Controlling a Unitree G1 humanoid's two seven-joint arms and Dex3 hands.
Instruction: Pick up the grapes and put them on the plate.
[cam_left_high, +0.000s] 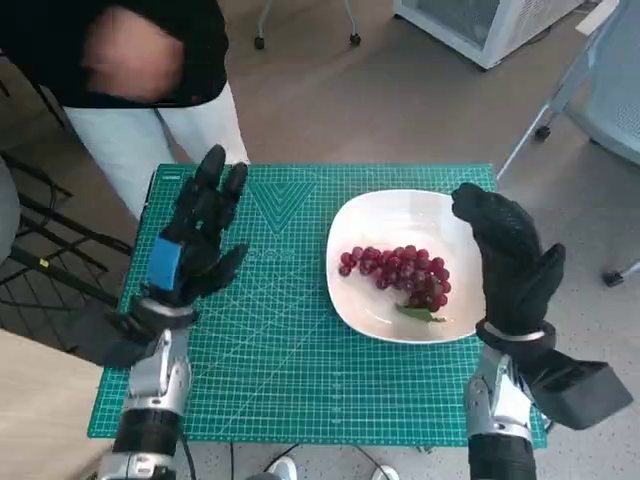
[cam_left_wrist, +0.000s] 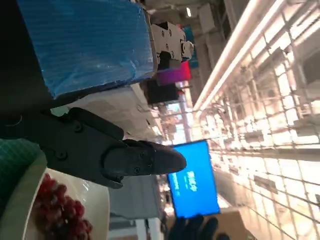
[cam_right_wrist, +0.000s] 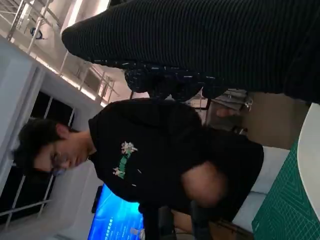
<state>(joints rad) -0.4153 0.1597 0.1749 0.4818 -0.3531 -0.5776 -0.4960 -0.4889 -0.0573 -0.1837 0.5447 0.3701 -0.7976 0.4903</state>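
1. Red grapes (cam_left_high: 398, 272) lying on white plate (cam_left_high: 400, 215), at 3 o'clock on green mat (cam_left_high: 280, 340).
2. Left hand (cam_left_high: 195, 240) raised at 9 o'clock, fingers (cam_left_high: 215, 175) spread, holding nothing.
3. Right hand (cam_left_high: 510, 255) over plate's 3 o'clock rim, fingers apart, empty.

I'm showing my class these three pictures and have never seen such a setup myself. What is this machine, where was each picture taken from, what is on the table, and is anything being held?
This is a humanoid robot at a small table. The head view looks down from its head. Its left robot hand, blue-taped, and its gloved right robot hand are both raised with fingers apart, holding nothing. On the green cutting mat stands a white plate with a bunch of red grapes already on it. The other two pictures come from cameras behind each wrist and are turned sideways. The left one catches the grapes and plate; the right one shows a person in a black top standing at the table.
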